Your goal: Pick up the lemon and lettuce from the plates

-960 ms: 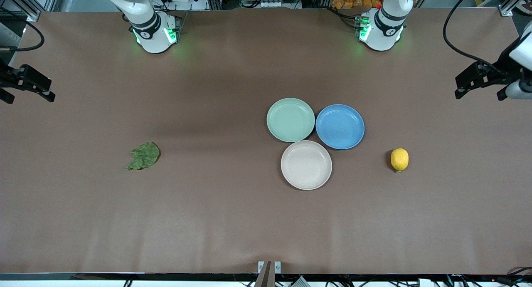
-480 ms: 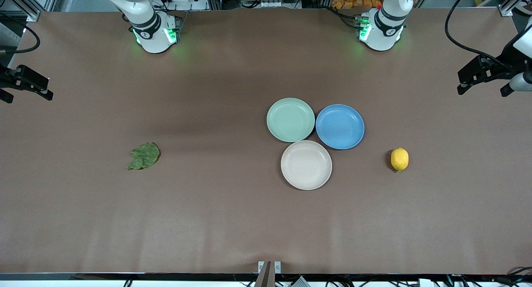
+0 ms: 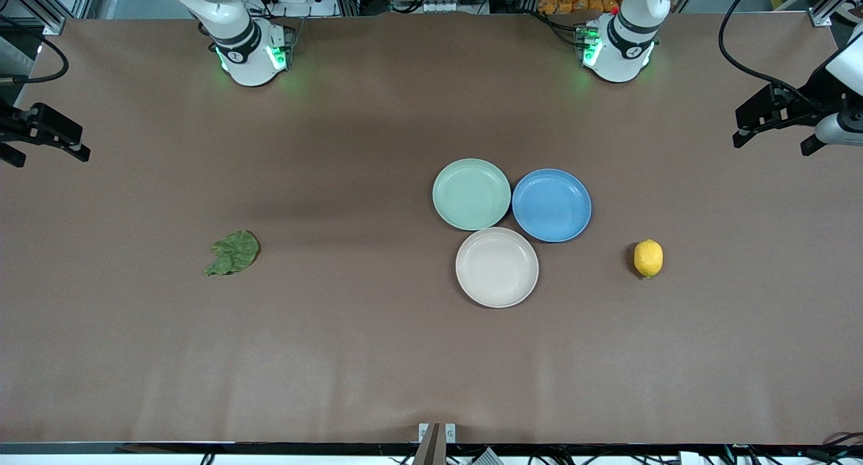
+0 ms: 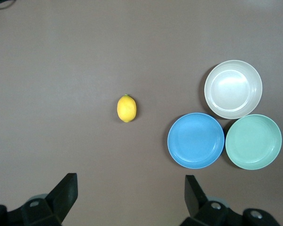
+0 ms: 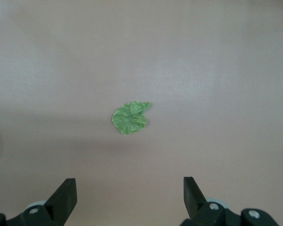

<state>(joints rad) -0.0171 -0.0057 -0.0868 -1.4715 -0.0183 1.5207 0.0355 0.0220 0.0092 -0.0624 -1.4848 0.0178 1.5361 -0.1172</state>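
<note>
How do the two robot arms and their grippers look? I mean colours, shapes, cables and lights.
Both arms are glossy white with rounded links and black joint bands; green lights glow at each base. The left arm trails a looping black cable. The left gripper and the right gripper are black and boxy, each with two dark, wedge-shaped fingers set on round silver screws.

Left gripper [image 3: 775, 125]: hanging high over the desk's left-arm end, jaws standing wide, holding nothing. Right gripper [image 3: 44, 141]: hanging over the right-arm end, likewise.

Glossy plates [image 3: 471, 194], perhaps plastic; matt table [image 3: 337, 357]
</note>
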